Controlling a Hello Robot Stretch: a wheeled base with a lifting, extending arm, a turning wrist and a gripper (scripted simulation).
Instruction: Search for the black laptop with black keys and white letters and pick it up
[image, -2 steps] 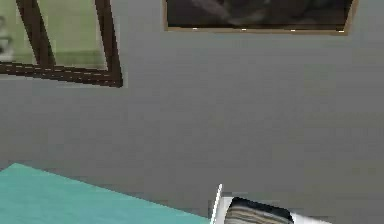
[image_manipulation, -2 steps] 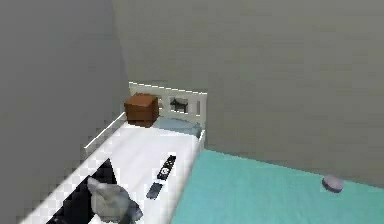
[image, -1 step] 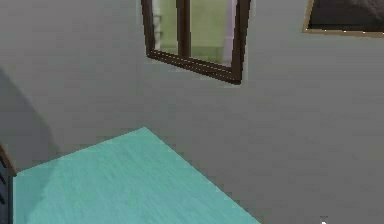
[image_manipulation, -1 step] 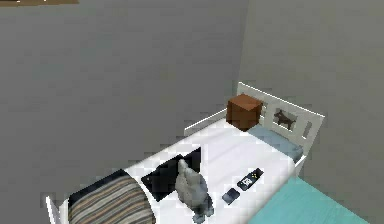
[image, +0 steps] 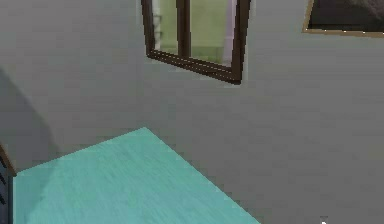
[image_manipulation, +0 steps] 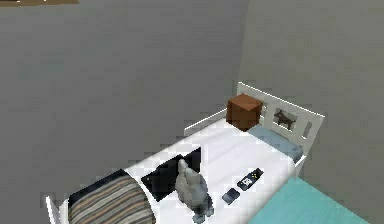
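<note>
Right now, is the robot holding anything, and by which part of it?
That cannot be told from these pictures. A black laptop lies on the white bed, beside a grey figure.

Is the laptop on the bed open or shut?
Apparently open: the laptop shows a dark panel standing up from the bed.

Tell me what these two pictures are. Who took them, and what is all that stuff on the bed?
Both come from cameras on a wheeled robot with one arm, inside a computer-made house. One camera looks ahead: it sees a room corner with a window, a framed picture and teal floor. The other looks out to the side where the arm reaches. There stands a white bed. On it are a black laptop with its screen up, which the robot is hunting for, a grey figure, two small dark gadgets and a striped cover. A brown box sits by the headboard.
</note>
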